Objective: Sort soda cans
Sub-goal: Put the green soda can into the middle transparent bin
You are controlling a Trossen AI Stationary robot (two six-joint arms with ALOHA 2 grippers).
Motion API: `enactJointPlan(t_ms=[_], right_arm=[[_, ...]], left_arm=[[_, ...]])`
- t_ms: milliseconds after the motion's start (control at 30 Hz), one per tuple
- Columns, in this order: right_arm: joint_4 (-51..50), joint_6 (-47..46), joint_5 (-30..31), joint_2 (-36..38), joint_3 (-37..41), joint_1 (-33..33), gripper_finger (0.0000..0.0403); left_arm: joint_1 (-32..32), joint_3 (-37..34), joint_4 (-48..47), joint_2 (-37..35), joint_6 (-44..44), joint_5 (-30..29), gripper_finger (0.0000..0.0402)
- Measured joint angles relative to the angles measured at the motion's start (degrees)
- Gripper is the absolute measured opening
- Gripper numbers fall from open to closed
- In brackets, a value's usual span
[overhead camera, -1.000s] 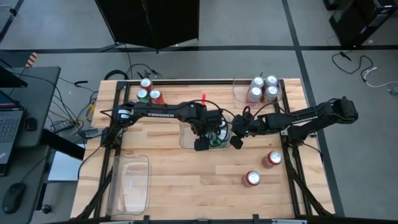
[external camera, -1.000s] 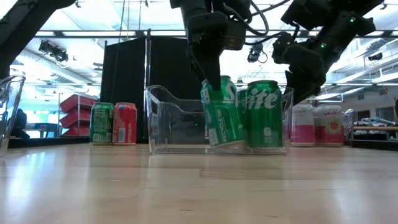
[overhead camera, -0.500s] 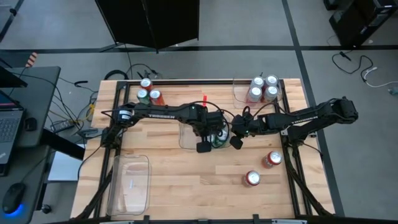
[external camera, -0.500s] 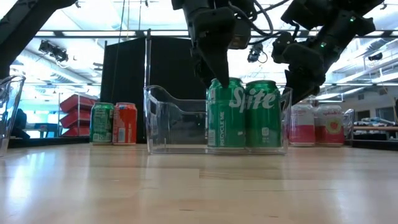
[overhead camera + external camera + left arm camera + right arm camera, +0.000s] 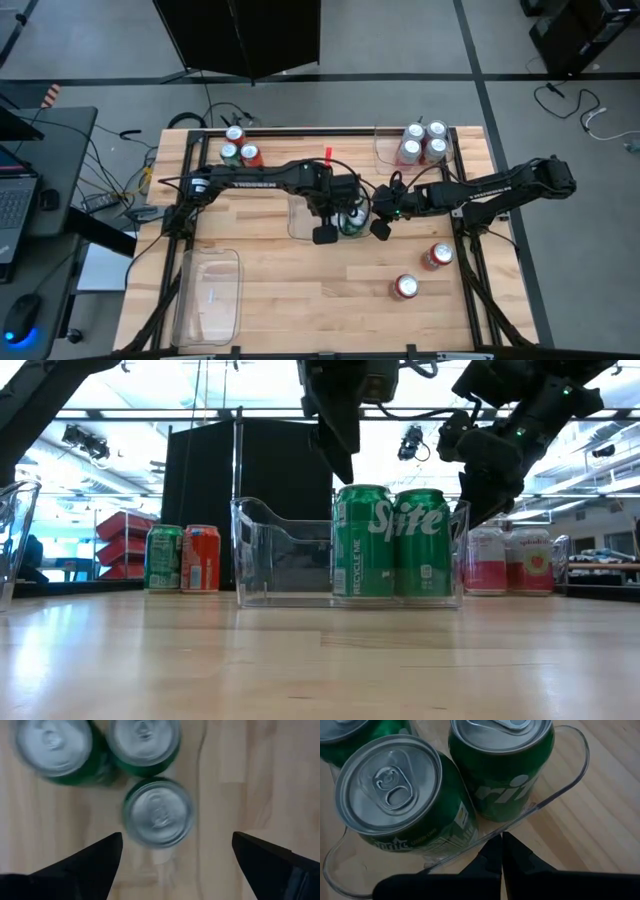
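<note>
My left gripper (image 5: 175,852) hangs with jaws wide above the green cans (image 5: 390,540), grouped by colour in the middle bin (image 5: 270,550). My right gripper (image 5: 501,851), jaws shut, waits just outside its wall.

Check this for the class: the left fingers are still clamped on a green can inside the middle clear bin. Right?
Wrong on the grip. The low view shows the left gripper open above the green can, which stands free in the middle clear bin.

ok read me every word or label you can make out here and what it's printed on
"Sprite": across the green cans in the middle bin, partly cut.
"RECYCLE ME": down one green can's side.
"TROSSEN": along the left arm and the right arm.
Pink cans: blurred, unreadable.
</note>
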State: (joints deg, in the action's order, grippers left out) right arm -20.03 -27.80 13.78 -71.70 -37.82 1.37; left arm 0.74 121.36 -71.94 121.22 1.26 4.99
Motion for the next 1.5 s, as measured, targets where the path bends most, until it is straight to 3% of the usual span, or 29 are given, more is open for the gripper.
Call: enactJointPlan(t_ms=[300,567,700,867,1167,1367,1500], right_arm=[[-0.13,1.01,-0.04,0.0,0.0,0.02,0.0],[-0.22,2.84,-0.61,0.02,-0.04,0.42,0.0],[-0.16,4.41,-0.59,0.02,-0.04,1.16,0.0],[0.02,4.91,-0.57,0.02,-0.04,1.58,0.0],[0.7,5.08,-0.57,0.0,-0.02,1.57,0.0],[1.43,5.02,-0.57,-0.02,0.0,1.57,0.0],[1.75,4.97,-0.57,-0.02,0.0,1.57,0.0]], left_arm=[[-0.01,0.98,-6.75,-1.31,-2.66,-9.92,0.034],[1.14,0.12,-6.43,-5.61,-1.48,-10.99,0.0268],[1.94,-5.63,-2.77,-9.08,-1.07,-11.1,0.0243],[2.89,-17.88,3.13,-17.05,-0.28,-11.1,0.0225],[8.59,-41.16,4.36,-38.45,13.63,-14.96,0.0217],[18.78,-46.51,-0.23,-48.28,20.18,-17.39,0.0217],[24.76,-46.8,-1.15,-49.64,21.18,-17.33,0.0217]])
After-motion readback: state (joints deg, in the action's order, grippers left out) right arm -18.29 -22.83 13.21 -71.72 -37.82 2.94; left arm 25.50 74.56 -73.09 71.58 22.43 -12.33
